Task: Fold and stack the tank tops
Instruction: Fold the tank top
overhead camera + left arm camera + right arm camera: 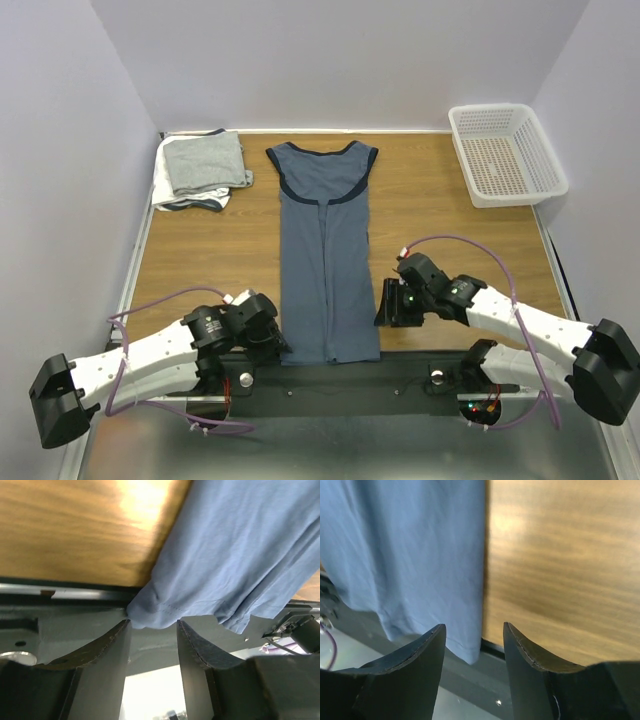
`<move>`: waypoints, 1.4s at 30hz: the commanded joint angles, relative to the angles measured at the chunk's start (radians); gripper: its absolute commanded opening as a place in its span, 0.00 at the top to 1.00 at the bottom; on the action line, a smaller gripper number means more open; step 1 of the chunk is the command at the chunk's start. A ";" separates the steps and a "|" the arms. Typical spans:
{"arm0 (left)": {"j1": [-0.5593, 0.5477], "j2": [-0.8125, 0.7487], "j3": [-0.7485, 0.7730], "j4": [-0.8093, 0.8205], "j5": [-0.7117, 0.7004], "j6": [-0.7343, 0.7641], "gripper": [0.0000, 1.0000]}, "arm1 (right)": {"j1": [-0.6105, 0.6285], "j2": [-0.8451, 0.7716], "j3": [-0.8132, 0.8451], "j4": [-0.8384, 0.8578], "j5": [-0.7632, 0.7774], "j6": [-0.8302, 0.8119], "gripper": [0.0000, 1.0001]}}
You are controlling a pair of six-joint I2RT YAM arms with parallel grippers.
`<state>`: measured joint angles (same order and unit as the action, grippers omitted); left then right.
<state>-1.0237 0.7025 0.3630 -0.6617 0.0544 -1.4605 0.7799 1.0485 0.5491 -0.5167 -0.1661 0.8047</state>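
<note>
Slate-blue tank top point(325, 260) lies flat down the middle of the wooden table point(450, 240), with its navy-trimmed neck at the far end and its hem at the near edge. Both long sides are folded inward and meet along a line down the centre, so the garment forms a narrow strip. The hem just overhangs the table edge above the black mounting plate point(340, 385). Left gripper point(272, 335) sits low at the near left hem corner. In the left wrist view its two fingers stand moderately apart with a clear gap, and the bunched corner of blue cloth lies at the mouth of that gap; contact with the fingertips cannot be told. Right gripper point(388, 305) sits at the near right side of the strip. In the right wrist view its fingers are likewise spread, nothing is pinched, and the straight right edge and hem corner of the cloth fall in line with the gap between them. A folded stack point(203, 168) rests in the far left corner, a light grey tank top on top of a white one, well apart from the blue one. White perforated basket point(505, 153) stands in the far right corner.
</note>
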 commanded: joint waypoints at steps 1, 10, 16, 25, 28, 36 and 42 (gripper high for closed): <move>0.004 -0.009 -0.012 -0.064 0.042 -0.057 0.48 | 0.018 -0.007 -0.035 -0.005 -0.099 -0.001 0.44; 0.004 0.044 -0.053 0.001 0.078 -0.049 0.51 | 0.065 0.021 -0.049 0.017 -0.142 0.008 0.44; 0.004 0.068 -0.050 0.001 0.055 -0.040 0.51 | 0.113 0.051 -0.070 0.043 -0.144 0.036 0.44; 0.004 0.061 -0.058 0.030 0.018 -0.055 0.53 | 0.151 0.051 -0.107 0.076 -0.145 0.086 0.44; 0.004 0.060 -0.059 0.031 0.015 -0.052 0.56 | 0.170 0.071 -0.107 0.110 -0.145 0.105 0.44; 0.005 0.058 -0.072 0.054 0.002 -0.041 0.56 | 0.179 0.113 -0.109 0.156 -0.130 0.126 0.55; 0.005 0.088 -0.088 0.097 0.002 -0.023 0.67 | 0.180 0.113 -0.094 0.156 -0.104 0.128 0.66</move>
<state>-1.0237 0.7765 0.3054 -0.5819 0.0895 -1.4982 0.9508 1.1664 0.4419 -0.3996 -0.2943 0.9211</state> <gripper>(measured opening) 0.391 0.359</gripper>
